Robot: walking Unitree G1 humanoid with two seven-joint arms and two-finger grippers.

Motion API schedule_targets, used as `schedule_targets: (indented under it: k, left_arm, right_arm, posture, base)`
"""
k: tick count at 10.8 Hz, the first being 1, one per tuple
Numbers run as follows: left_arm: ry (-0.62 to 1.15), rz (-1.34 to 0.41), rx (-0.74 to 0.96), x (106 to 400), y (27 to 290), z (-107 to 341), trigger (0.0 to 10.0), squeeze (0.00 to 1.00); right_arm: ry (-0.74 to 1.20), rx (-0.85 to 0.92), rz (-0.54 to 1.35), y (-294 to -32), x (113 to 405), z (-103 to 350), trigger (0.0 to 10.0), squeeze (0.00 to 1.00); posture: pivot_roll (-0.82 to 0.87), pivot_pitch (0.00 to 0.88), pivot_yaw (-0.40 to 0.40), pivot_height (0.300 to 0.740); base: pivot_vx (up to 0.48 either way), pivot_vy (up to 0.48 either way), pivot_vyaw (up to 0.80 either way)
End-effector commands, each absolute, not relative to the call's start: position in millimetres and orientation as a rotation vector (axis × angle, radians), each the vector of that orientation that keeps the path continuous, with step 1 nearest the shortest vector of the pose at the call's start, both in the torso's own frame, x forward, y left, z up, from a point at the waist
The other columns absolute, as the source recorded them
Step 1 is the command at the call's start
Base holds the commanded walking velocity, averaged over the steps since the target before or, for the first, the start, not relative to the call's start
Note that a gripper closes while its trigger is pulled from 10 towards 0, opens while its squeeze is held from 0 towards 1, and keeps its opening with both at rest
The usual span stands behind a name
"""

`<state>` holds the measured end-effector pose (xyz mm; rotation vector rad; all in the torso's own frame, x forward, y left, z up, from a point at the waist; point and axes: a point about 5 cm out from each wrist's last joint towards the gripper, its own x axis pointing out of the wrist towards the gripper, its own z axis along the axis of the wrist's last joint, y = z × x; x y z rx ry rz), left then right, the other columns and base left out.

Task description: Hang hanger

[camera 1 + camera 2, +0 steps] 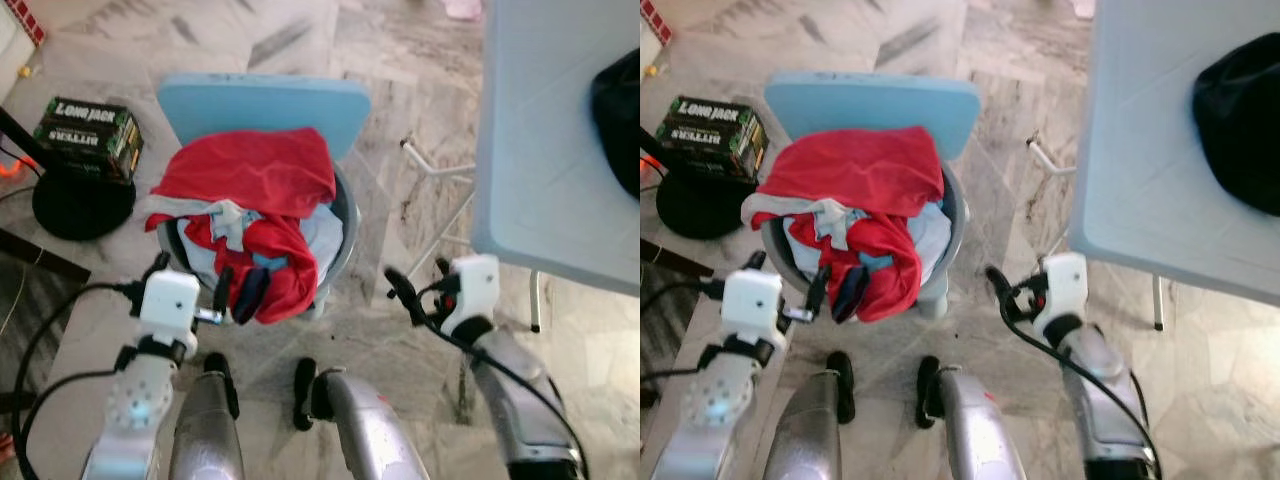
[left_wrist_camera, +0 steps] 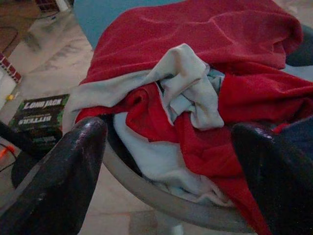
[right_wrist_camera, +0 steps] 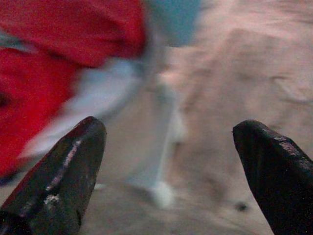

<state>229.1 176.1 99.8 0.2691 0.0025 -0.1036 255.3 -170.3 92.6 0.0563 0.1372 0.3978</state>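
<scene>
Clearly, the task is judged to be at its very beginning, because no hanger can be made out in any of the pictures, and no rail or hook for it is seen either. A round grey plastic laundry basket (image 1: 343,232) is placed on the seat of a light blue plastic chair, just in front of the robot. It is piled with a crumpled red garment (image 1: 262,175) and pale grey and light blue clothes (image 2: 188,85). If a hanger lies among them, it is hidden under the cloth.

The left gripper (image 1: 190,290) is held at the near rim of the basket, with its fingers spread apart and nothing between them. In the left wrist view the red cloth is seen directly ahead of the two black fingers (image 2: 63,171). The right gripper (image 1: 415,285) is kept apart from the basket, over the bare floor on the robot's right, and it is also released and empty. The right wrist view is blurred.

Finding, lifting and hanging the hanger are all considered still to be done.

The light blue back of the chair is seen behind the basket, and a pale blue table (image 1: 540,150) with a black object (image 1: 618,115) on it stands on the right. On the left, a dark green cardboard box (image 1: 88,135) carries the words "LONG JACK"; the smaller line under them cannot be read with certainty.
</scene>
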Motion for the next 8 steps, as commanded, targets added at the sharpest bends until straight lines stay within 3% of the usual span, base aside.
schedule_targets:
  k: [1, 3, 5, 6, 8]
  left_arm:
    - [0.030, -0.120, 0.274, 226.8, 179.4, 92.0, 10.0, 0.00]
    - [0.045, -0.204, 0.308, 237.3, 176.1, 88.3, 10.0, 0.00]
    - [0.034, -0.394, 0.330, 247.7, 155.1, 84.6, 10.0, 0.00]
    - [-0.001, -0.446, 0.316, 254.6, 143.0, 86.4, 10.0, 1.00]
    - [-0.028, -0.478, 0.301, 260.8, 131.5, 87.7, 10.0, 1.00]
  right_arm:
    - [0.166, 0.098, 0.466, -167.5, 246.6, 90.1, 10.0, 0.00]
    - [0.124, 0.106, 0.491, -164.6, 252.0, 102.4, 10.0, 0.00]
    - [0.102, 0.086, 0.494, -160.4, 254.0, 109.3, 10.0, 0.00]
    - [0.100, 0.063, 0.505, -157.9, 248.5, 108.6, 10.0, 0.00]
    - [0.106, 0.026, 0.511, -159.2, 241.1, 106.2, 10.0, 0.00]
  posture:
    - [0.09, 0.250, -0.125, 0.740]
    - [0.07, 0.238, -0.128, 0.740]
    - [0.02, 0.248, -0.130, 0.740]
    - [0.01, 0.248, -0.129, 0.740]
    - [-0.01, 0.248, -0.128, 0.740]
  base:
    - [0.000, 0.000, 0.00]
    - [0.000, 0.000, 0.00]
    - [0.000, 0.000, 0.00]
    - [0.000, 0.000, 0.00]
    - [0.000, 0.000, 0.00]
